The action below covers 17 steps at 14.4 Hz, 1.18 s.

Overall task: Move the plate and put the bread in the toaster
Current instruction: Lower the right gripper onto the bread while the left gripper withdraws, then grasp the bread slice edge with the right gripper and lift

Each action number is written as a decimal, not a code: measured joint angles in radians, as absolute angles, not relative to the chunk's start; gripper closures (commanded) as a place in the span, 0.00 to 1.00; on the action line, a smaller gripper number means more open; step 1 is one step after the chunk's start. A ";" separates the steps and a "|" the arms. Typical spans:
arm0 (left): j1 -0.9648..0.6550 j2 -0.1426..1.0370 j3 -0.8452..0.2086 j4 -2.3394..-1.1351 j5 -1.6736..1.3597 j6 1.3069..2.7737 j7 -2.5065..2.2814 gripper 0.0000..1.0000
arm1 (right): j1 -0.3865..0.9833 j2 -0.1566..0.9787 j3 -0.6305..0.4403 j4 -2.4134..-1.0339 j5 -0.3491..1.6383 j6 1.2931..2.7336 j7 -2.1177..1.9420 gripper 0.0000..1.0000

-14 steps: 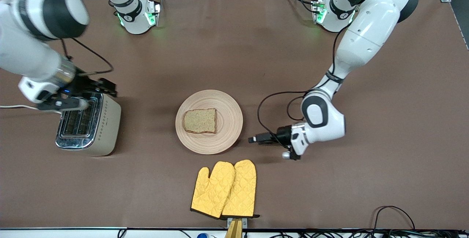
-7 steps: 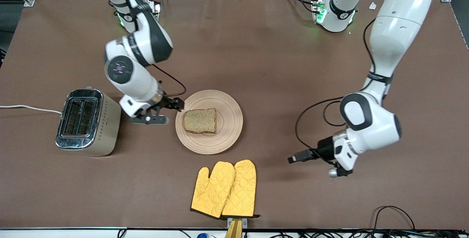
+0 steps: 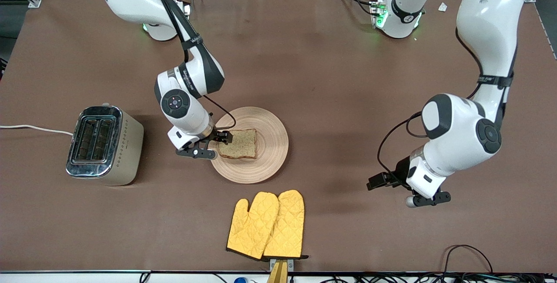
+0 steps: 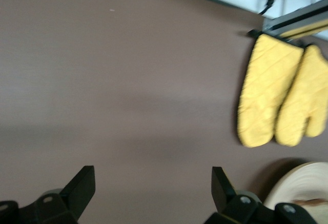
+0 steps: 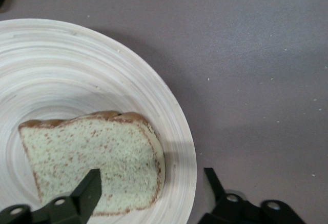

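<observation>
The bread (image 3: 237,143) lies flat on the plate (image 3: 270,139), toward the side facing the toaster (image 3: 104,145); the plate sits mid-table, with a pair of yellow oven mitts (image 3: 266,224) nearer the camera. The right gripper (image 3: 217,143) has swung over from the toaster a second ago and now hangs low at the slice's edge, its fingers (image 5: 87,193) spread wide, one over the bread and the other just outside the plate's rim. So the pick-up looks about to start; nothing is gripped yet. The left gripper (image 3: 383,180) has pulled away from the plate toward its own end of the table, open and empty over bare cloth. That suggests the plate stays put for now. The toaster's slots stand empty, well apart from the plate.
</observation>
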State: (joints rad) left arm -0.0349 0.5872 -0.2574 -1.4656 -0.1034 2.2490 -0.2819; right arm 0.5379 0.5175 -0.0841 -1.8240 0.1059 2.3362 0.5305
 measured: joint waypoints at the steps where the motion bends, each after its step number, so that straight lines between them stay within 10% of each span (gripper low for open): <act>1: -0.033 0.561 -0.256 -1.466 -0.038 2.210 -0.290 0.00 | 0.540 0.526 -0.084 -1.823 0.106 2.349 0.543 0.36; 8: 0.030 0.339 -0.245 -1.459 0.165 1.951 -0.292 0.00 | 0.557 0.571 -0.083 -1.823 0.106 2.412 0.563 0.51; 14: 0.059 0.199 -0.246 -1.430 0.167 1.753 -0.263 0.00 | 0.562 0.588 -0.085 -1.821 0.106 2.418 0.566 0.98; 17: 0.057 0.152 -0.245 -1.429 0.120 1.698 -0.255 0.00 | 0.562 0.588 -0.084 -1.817 0.106 2.413 0.565 1.00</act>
State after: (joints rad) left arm 0.0571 0.1523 -0.2447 -1.4292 0.1203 1.6982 -0.2553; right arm 0.5625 0.5881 -0.0845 -1.8171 0.1059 2.4133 0.5654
